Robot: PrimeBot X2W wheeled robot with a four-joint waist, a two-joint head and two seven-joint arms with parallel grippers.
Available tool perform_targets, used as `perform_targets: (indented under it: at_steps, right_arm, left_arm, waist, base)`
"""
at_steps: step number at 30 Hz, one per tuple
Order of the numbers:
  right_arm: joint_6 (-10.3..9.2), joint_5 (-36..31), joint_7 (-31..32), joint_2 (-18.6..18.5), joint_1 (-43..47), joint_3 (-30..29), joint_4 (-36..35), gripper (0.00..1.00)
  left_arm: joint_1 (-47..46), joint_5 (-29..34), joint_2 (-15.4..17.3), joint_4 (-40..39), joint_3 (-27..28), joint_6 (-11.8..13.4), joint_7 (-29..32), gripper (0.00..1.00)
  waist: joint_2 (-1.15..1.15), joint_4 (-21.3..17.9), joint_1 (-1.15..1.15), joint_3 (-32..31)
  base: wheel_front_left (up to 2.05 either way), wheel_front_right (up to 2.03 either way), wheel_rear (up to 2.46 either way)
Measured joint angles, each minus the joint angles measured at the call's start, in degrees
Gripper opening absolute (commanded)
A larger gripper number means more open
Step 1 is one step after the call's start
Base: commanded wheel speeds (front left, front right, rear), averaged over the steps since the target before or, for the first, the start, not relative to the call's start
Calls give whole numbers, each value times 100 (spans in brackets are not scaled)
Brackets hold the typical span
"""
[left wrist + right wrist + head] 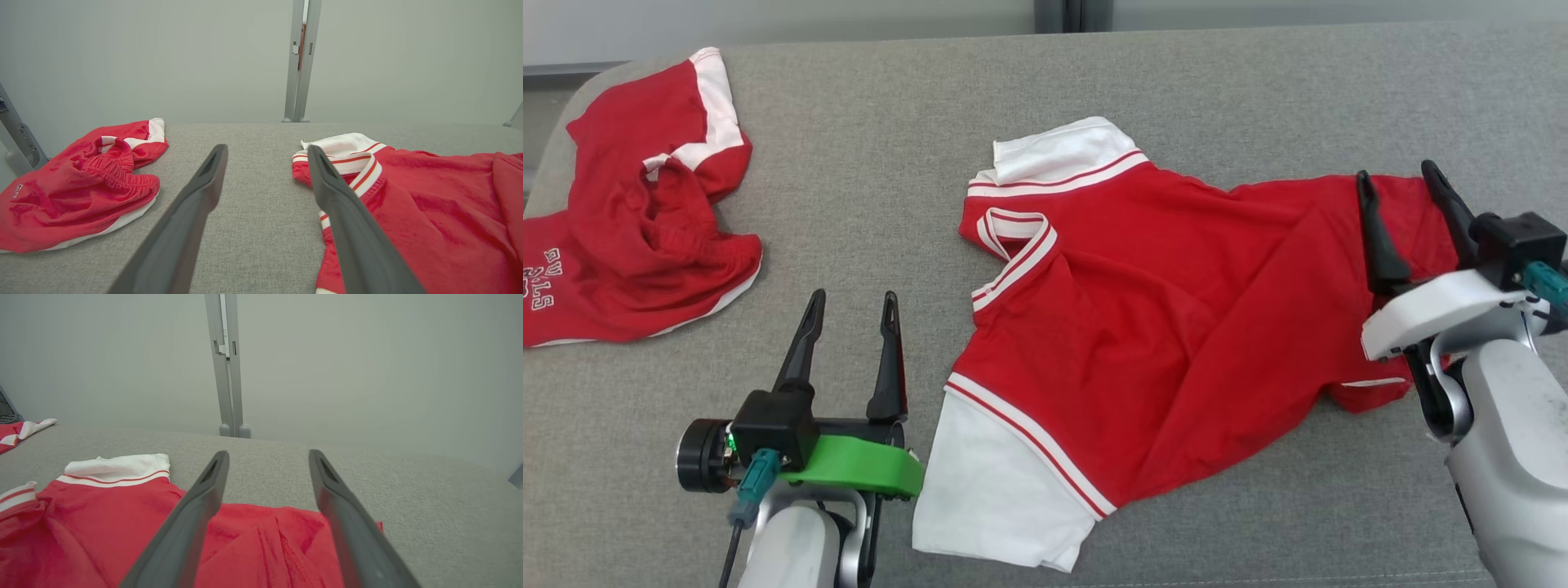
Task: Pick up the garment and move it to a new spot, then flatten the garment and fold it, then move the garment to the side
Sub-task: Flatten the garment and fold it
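Note:
The garment (1143,327) is a red shirt with white sleeves and striped trim, lying crumpled on the grey surface, collar toward the left. In the left wrist view the garment (429,212) lies to the right, and in the right wrist view the garment (122,522) spreads under the fingers. My right gripper (1398,178) is open above the shirt's right end, its jaws apart with nothing between them; the right gripper (267,457) shows the same wide gap. My left gripper (854,298) stands open over bare fabric just left of the shirt, and the left gripper (267,152) holds nothing.
A pair of red shorts (637,204) with white trim lies bunched at the far left; the red shorts (86,183) reach the surface's left edge. The grey cushioned surface (866,163) ends at a pale wall with a grey upright post (300,61) behind.

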Motion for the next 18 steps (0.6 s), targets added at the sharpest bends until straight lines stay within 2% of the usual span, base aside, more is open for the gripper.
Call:
perform_targets:
  at_steps: [7,11,18]
  right_arm:
    - [0,203,-1,-155,1023,-358,-649,100]
    - [-1,258,-1,-126,1616,-434,-861,100]
    - [-1,369,-1,116,2094,-283,-734,100]
  left_arm:
    - [98,1,1,19,34,-9,0,100]
    - [153,5,0,29,66,-34,0,100]
    - [174,34,0,40,105,-66,0,100]
  waist:
    - [0,-149,0,-205]
    - [0,-252,0,-289]
    - [0,-360,0,-358]
  base:
    - [0,0,0]
    - [0,0,0]
    - [0,0,0]
